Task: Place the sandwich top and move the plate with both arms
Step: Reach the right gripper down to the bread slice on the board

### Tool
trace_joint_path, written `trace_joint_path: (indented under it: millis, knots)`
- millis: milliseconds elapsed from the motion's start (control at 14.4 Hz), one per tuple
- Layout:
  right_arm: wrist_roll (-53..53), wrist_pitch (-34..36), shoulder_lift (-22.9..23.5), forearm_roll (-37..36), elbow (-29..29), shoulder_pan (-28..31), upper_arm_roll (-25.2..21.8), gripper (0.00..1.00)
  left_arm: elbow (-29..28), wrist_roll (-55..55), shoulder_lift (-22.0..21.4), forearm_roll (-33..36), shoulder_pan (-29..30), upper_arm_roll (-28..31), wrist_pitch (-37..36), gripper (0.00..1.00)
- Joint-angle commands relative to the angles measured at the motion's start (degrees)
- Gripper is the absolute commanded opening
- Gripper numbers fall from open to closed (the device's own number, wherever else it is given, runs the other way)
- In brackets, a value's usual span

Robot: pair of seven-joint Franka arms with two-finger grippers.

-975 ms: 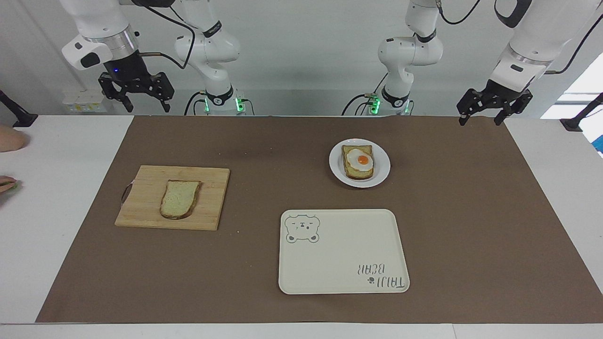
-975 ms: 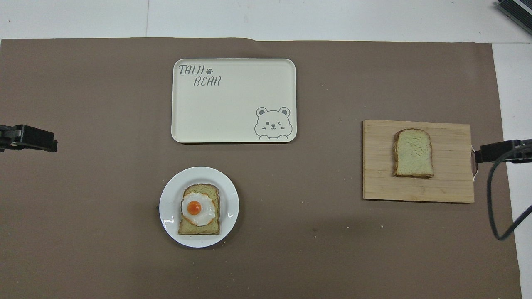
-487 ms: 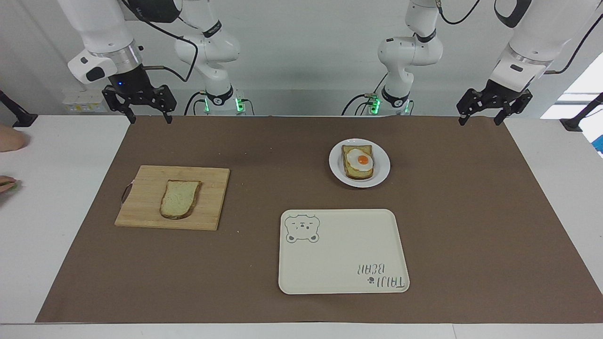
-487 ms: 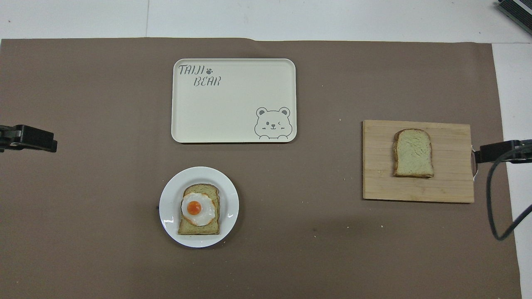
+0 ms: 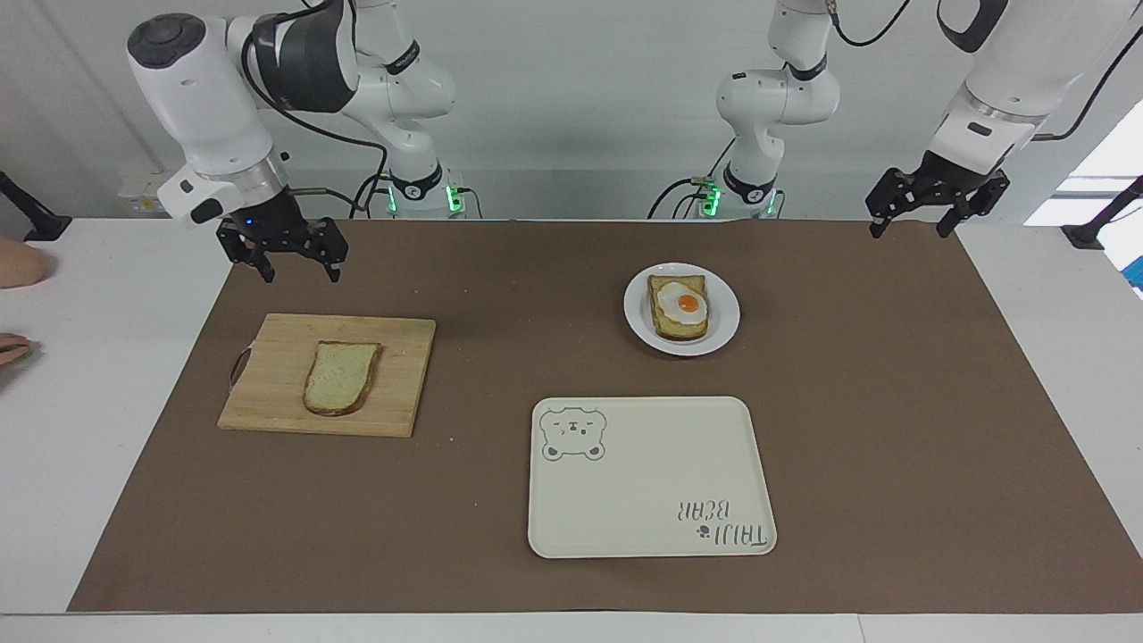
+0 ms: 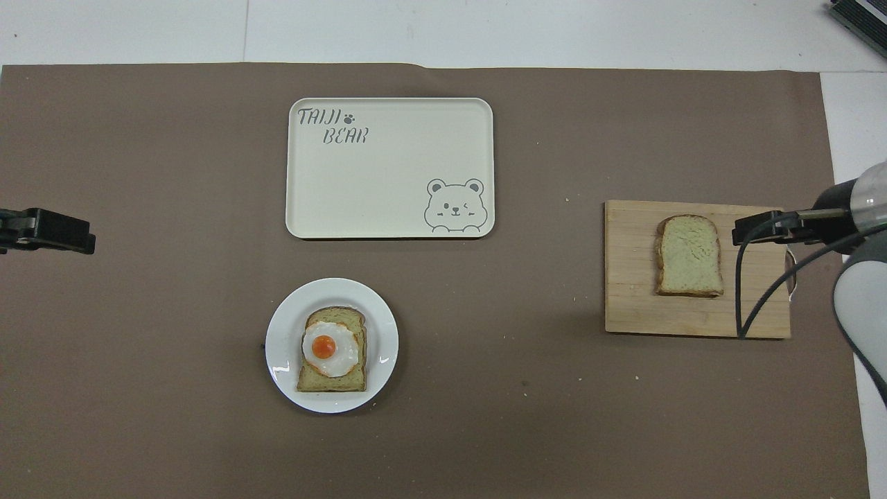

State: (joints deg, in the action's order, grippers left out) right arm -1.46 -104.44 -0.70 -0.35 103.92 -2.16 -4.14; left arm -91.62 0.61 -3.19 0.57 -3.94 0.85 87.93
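Note:
The sandwich top (image 5: 339, 377), a plain bread slice, lies on a wooden cutting board (image 5: 277, 393) toward the right arm's end of the table; it also shows in the overhead view (image 6: 689, 255). The white plate (image 5: 638, 313) bears a bread slice with a fried egg (image 5: 686, 305); the overhead view shows the plate (image 6: 280, 346) too. My right gripper (image 5: 301, 275) is open and empty, raised over the board's edge at the right arm's end (image 6: 752, 229). My left gripper (image 5: 908, 230) is open and empty, waiting high over the mat's edge (image 6: 48, 232).
A cream tray with a bear drawing (image 5: 652, 478) lies farther from the robots than the plate. A brown mat (image 5: 893, 402) covers the table. A person's hand (image 5: 13, 268) shows at the table's edge by the right arm's end.
My right arm has come down and moved out over the cutting board's edge. The left arm, bread, plate and tray have not moved.

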Motion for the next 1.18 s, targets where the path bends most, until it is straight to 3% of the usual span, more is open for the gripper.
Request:
trace_joint_path:
  millis: [0,696,1114]
  knots:
    - [-2.14,-3.04,2.97,1.4,1.29,1.97,0.28,1.0,-0.75,-0.34,-1.12,-0.66,0.51,-0.23,-0.57,1.0]
    - [-4.69,-13.67,10.63,2.98,4.62,5.32,0.28,1.0,-0.75,-0.34,-1.12,-0.66,0.51,-0.15,-0.57,1.0]
    - [-4.25,-14.56,10.63,2.98,5.77,4.71,0.28,1.0,-0.75,-0.34,-1.12,-0.66,0.51,-0.15,-0.57,1.0]
